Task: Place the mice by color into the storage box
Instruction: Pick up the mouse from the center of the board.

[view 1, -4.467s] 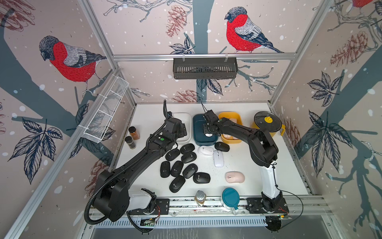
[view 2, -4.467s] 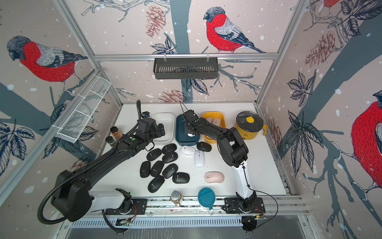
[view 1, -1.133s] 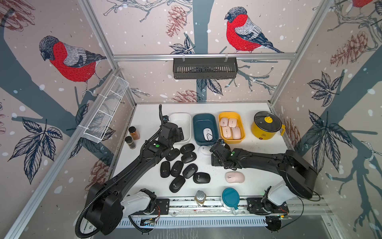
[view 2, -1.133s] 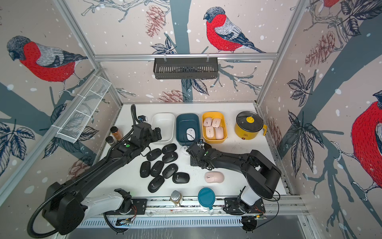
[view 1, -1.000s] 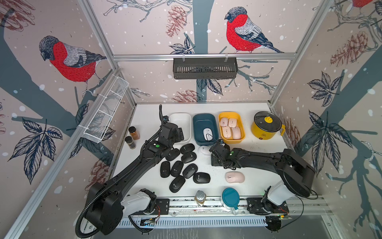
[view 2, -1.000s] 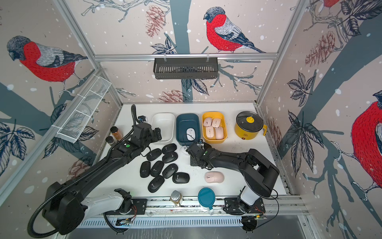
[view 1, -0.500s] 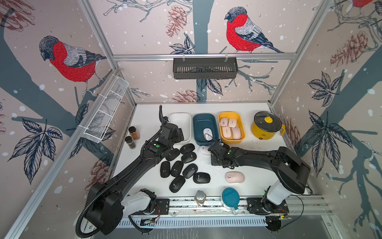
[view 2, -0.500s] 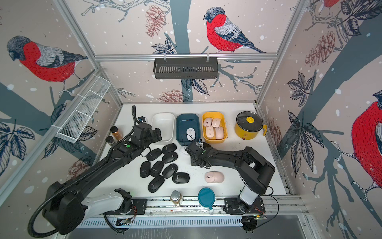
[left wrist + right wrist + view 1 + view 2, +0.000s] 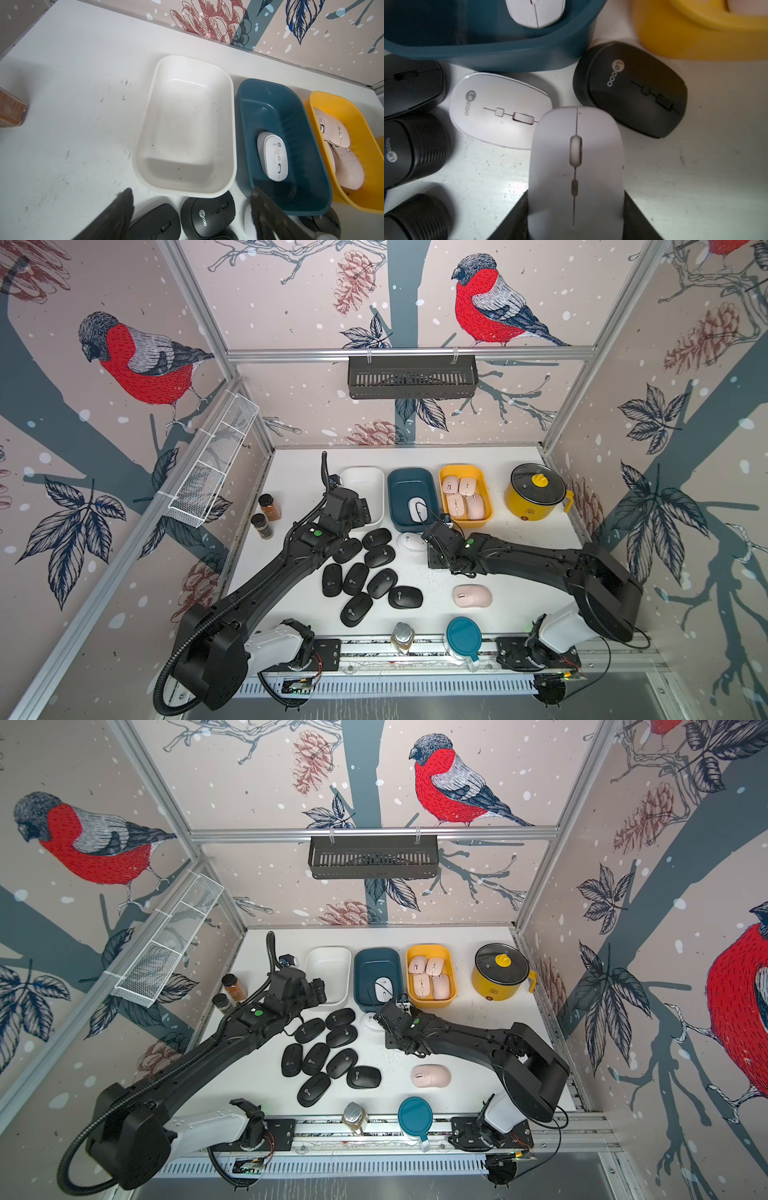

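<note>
My right gripper [image 9: 575,218] is shut on a white mouse [image 9: 576,166], just in front of the teal box [image 9: 488,52]; in both top views the gripper [image 9: 441,556] hides it. A second white mouse [image 9: 411,541] and a black one [image 9: 631,89] lie beside it. The teal box [image 9: 411,485] holds one white mouse [image 9: 417,509], and the yellow box [image 9: 486,506] holds several pink mice. The white box [image 9: 187,128] is empty. My left gripper [image 9: 191,192] hangs open at its front rim, over several black mice [image 9: 368,572]. A pink mouse [image 9: 471,596] lies alone.
A yellow pot [image 9: 536,497] stands at the back right. A round teal lid [image 9: 463,635] and a small jar [image 9: 402,637] sit at the front edge. Two spice jars [image 9: 270,506] stand by the left wall, under a wire basket [image 9: 212,468].
My right gripper has moved away from the teal box and closed on the white mouse. The left arm has not moved.
</note>
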Robot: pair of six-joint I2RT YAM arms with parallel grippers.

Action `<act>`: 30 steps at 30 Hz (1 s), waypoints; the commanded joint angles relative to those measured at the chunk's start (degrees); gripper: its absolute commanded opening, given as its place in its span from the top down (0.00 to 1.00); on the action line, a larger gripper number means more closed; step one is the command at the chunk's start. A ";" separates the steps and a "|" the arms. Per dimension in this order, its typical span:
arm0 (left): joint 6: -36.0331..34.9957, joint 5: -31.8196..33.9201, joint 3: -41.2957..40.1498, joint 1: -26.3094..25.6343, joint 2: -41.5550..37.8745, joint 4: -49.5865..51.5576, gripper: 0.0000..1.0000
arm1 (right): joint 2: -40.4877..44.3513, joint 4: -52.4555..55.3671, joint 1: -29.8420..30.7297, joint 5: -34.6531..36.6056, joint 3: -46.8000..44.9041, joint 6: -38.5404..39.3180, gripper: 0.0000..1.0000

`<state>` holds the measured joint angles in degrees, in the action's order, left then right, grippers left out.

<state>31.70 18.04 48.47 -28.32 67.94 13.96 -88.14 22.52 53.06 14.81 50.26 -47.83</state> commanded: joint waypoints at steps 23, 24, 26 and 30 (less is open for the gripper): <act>-6.84 3.19 1.88 0.02 -2.13 -1.29 0.13 | 8.45 1.29 -3.50 -0.90 2.81 2.23 0.44; -7.24 3.05 1.99 0.03 -1.99 -1.48 0.13 | 8.35 1.42 -3.97 -0.85 3.06 2.48 0.44; -8.41 3.10 2.28 0.06 -1.73 -2.18 0.13 | 8.08 1.92 -5.12 -1.21 4.06 2.85 0.44; -12.39 3.83 3.78 0.02 -0.22 -3.73 0.12 | 7.64 1.61 -7.28 -2.24 5.87 4.18 0.44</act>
<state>23.24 20.05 50.89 -28.34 66.85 13.37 -80.25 24.25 46.59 13.41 55.09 -44.97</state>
